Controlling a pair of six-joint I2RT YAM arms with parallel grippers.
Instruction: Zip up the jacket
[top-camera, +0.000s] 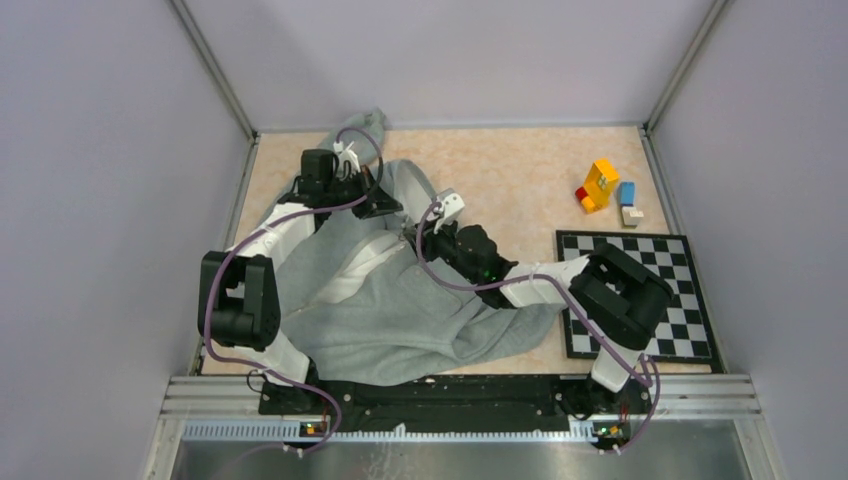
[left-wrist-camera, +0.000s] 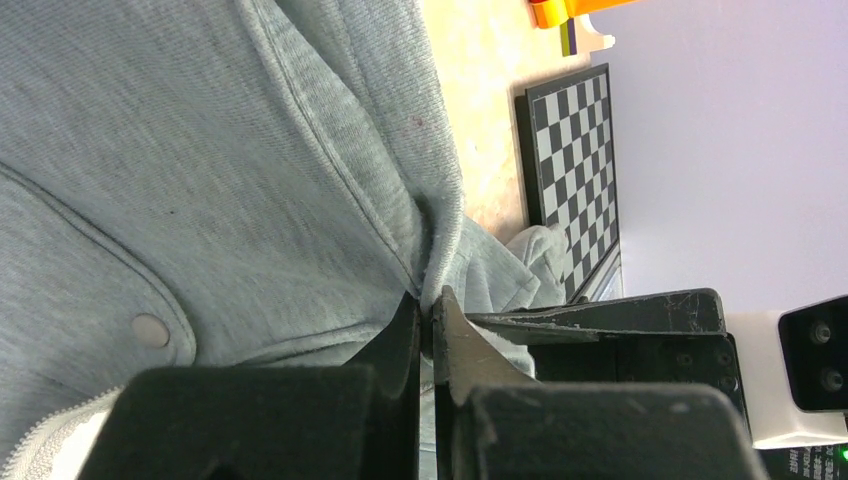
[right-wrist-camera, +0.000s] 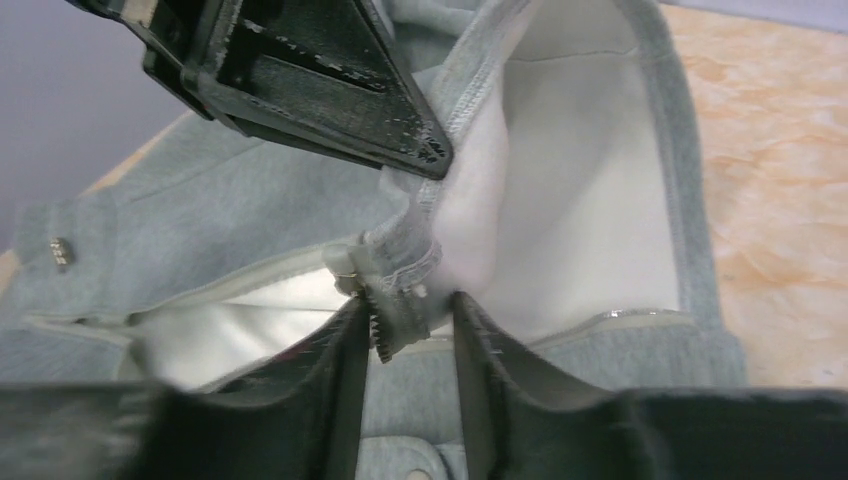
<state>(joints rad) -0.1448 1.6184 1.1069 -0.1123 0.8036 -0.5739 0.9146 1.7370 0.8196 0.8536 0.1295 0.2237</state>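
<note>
The jacket (top-camera: 400, 320) lies rumpled on the worktop (top-camera: 500, 170), at the centre left of the overhead view; its front is open, so the white lining (right-wrist-camera: 560, 200) shows; both arms reach onto it. The left fingers (left-wrist-camera: 405, 345) are pressed together and pinch a fold of the grey fabric, toward the upper left part of the garment; a round snap button (left-wrist-camera: 151, 330) sits on the cloth at the lower left of that wrist view. The right fingers (right-wrist-camera: 345, 360) stand spread over the middle of the jacket; a small end of the front edge is between them; it touches the finger on the left of the frame and stays apart from the other. At the right of the overhead view are a chessboard (top-camera: 690, 320), near the jacket's edge, and some coloured blocks (top-camera: 605, 190), further up.
</note>
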